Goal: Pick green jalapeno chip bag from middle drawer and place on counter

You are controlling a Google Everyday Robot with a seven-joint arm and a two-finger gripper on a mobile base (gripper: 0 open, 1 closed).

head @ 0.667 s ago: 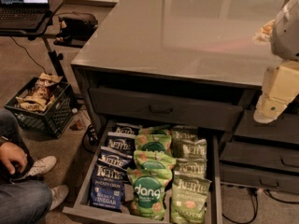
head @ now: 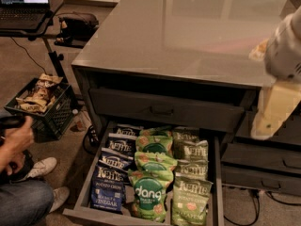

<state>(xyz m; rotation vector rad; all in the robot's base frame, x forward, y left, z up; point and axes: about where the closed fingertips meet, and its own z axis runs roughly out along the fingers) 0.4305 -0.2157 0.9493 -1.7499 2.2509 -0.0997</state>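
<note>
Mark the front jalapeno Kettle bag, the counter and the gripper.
green jalapeno chip bag (head: 190, 202): camera view, middle of the frontmost bag's face.
counter (head: 188, 36): camera view, bare glossy top.
gripper (head: 269, 114): camera view, pale lower part, far right by the counter's front corner.

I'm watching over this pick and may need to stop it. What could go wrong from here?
1. The jalapeno bags overlap each other and press against the dang bags in the drawer; the gripper, up at the right by the counter edge, might take the wrong one or two at once.
2. Coming down, it could knock the upper drawer front that overhangs the back row.
</note>
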